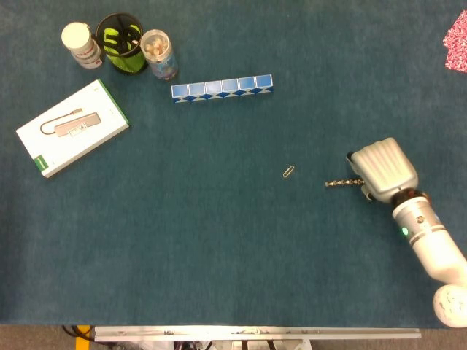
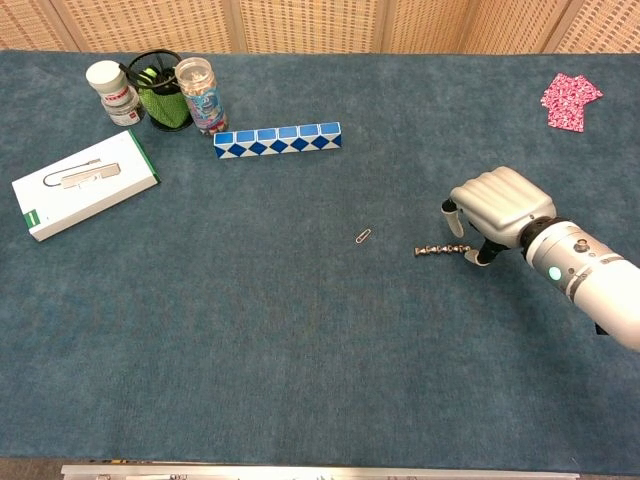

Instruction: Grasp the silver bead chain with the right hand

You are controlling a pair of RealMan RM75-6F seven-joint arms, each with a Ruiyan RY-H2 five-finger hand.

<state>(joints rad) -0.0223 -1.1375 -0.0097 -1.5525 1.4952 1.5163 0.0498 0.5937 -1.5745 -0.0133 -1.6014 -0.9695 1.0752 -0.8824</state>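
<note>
The silver bead chain (image 1: 343, 182) (image 2: 440, 249) lies straight on the blue cloth at the right, its left end free. My right hand (image 1: 383, 168) (image 2: 500, 203) hovers over the chain's right end, which it hides in the head view. Its back faces up and the fingers bend down. In the chest view a fingertip stands above the chain, while the thumb (image 2: 483, 258) sits by the chain's right end. A gap shows between thumb and fingers, and the chain rests flat on the table. The left hand is out of both views.
A small paper clip (image 1: 290, 172) lies just left of the chain. A blue-white snake puzzle (image 1: 222, 87), a white box (image 1: 71, 127), a mesh cup (image 1: 121, 42) and two jars stand at the far left. A pink cloth (image 2: 570, 100) sits at the far right.
</note>
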